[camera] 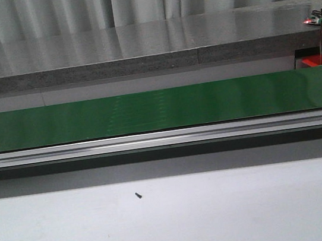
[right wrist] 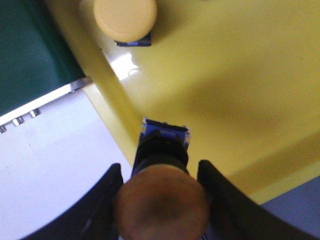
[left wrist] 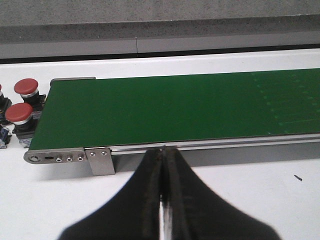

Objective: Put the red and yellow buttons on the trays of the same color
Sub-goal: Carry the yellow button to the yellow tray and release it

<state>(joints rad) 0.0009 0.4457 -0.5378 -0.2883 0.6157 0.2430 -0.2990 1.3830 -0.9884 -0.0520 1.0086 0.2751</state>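
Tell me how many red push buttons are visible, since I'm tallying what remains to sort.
2, both in the left wrist view, beside the end of the green belt: one red button and another next to it. More may sit beyond the frame edge.

Dark green belt (camera: pixel 159 108), red buttons (left wrist: pixel 19 113), yellow tray (right wrist: pixel 225 75), yellow button (right wrist: pixel 125 19), white table (camera: pixel 175 220)

- Matt green belt (camera: pixel 148 111), smooth, on brushed metal rail (camera: pixel 152 140).
- Glossy yellow plastic tray (right wrist: pixel 240 75), light glinting off it.
- Red buttons (left wrist: pixel 19 113): matt caps, shiny metal collars.
- Polished grey stone-like counter (camera: pixel 137 40), speckled edge.
- Smooth matt white table (camera: pixel 222 214).
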